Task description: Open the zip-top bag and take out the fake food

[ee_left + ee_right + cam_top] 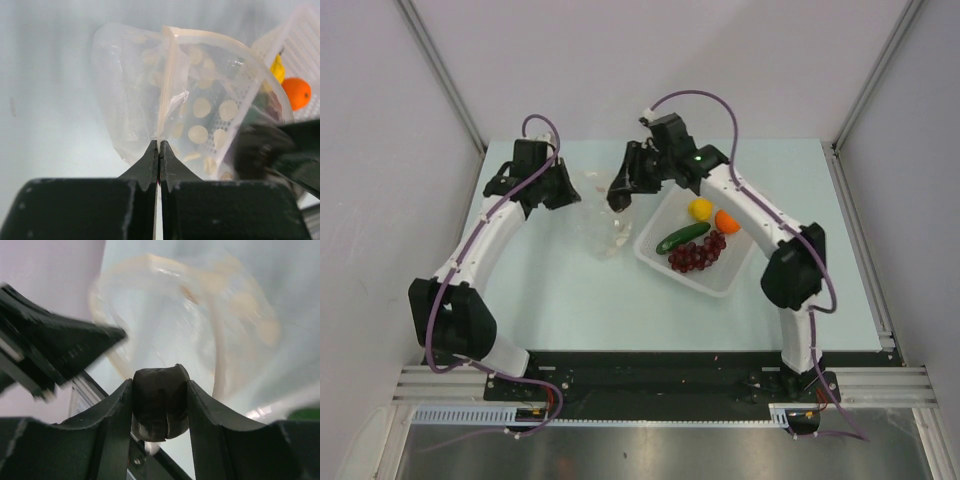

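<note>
Bag point(125, 85) edge pinched tight by left gripper point(158, 150), dark fruit point(160, 412) clamped in right gripper point(160, 385) near bag, cucumber point(682, 237), orange point(727, 221), grapes point(697, 253) in basket point(720, 283)

Clear zip-top bag point(601, 226) open; fake food point(696, 243) mostly in basket point(722, 287).

- Left arm point(480, 240) arches forward, wrist turned inward. Left gripper point(158, 146) has jaws pressed together, pinching the zip-top bag point(125, 85) edge.
- Right arm point(755, 210) reaches forward and leftward. Right gripper point(160, 385) clamps a small dark round fruit point(160, 412).
</note>
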You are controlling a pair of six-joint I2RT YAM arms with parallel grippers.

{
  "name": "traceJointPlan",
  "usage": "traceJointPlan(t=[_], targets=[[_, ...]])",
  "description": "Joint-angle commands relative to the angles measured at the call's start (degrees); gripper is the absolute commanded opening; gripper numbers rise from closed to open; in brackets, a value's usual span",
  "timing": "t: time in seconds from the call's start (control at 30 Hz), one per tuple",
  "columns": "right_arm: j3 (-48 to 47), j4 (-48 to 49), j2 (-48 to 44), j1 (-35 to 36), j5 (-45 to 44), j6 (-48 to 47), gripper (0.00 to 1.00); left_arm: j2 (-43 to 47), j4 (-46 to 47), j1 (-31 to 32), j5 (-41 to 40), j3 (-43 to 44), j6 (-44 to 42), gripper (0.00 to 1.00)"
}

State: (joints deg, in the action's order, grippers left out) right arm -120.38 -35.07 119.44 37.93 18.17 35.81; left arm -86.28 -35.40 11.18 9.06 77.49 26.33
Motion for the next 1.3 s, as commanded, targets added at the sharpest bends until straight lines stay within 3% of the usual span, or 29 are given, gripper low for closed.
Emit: traceJointPlan(t=[0.0,0.27,0.47,0.63,0.93,0.97,1.03,1.17,1.27], targets=[[9.7,-2.5,-14.6,-4.6,-4.7,-6.2,0.18,-0.6,-0.7,-1.6,-6.8,6.4,-1.9,0.0],[30.8,-5.4,-26.4,-16.3,-9.7,-12.2,0.2,-8.6,-2.0,-2.4,-6.7,14.7,-1.5,0.0],[30.1,-8.6,-23.4,-22.5,-12.7,-17.1,0.21,-13.7,-2.2,-2.5,-3.2,16.8,-1.2,0.0],[29.3,-11.3,-20.1,-23.6,-21.3,-20.6,0.23,-14.3,-1.7,-2.4,-1.9,16.1,-1.2,0.04],[24.8,-15.8,-15.7,-24.4,-28.0,-22.6,0.26,-11.3,-0.6,-2.4,0.5,15.2,-1.5,0.32],[25.0,-16.3,-15.4,-24.3,-27.5,-22.2,0.27,-10.6,-0.6,-2.4,0.9,15.1,-1.5,0.41],[26.2,-16.6,-15.9,-23.5,-25.9,-21.8,0.3,-10.0,0.1,-2.5,1.3,14.3,-1.8,0.48],[31.0,-15.5,-18.5,-21.4,-24.5,-20.9,0.43,-8.6,0.0,-2.4,2.4,13.8,-1.9,0.65],[32.3,-14.9,-18.0,-21.0,-24.5,-20.5,0.55,-7.5,0.2,-2.4,3.2,13.4,-2.0,0.71]])
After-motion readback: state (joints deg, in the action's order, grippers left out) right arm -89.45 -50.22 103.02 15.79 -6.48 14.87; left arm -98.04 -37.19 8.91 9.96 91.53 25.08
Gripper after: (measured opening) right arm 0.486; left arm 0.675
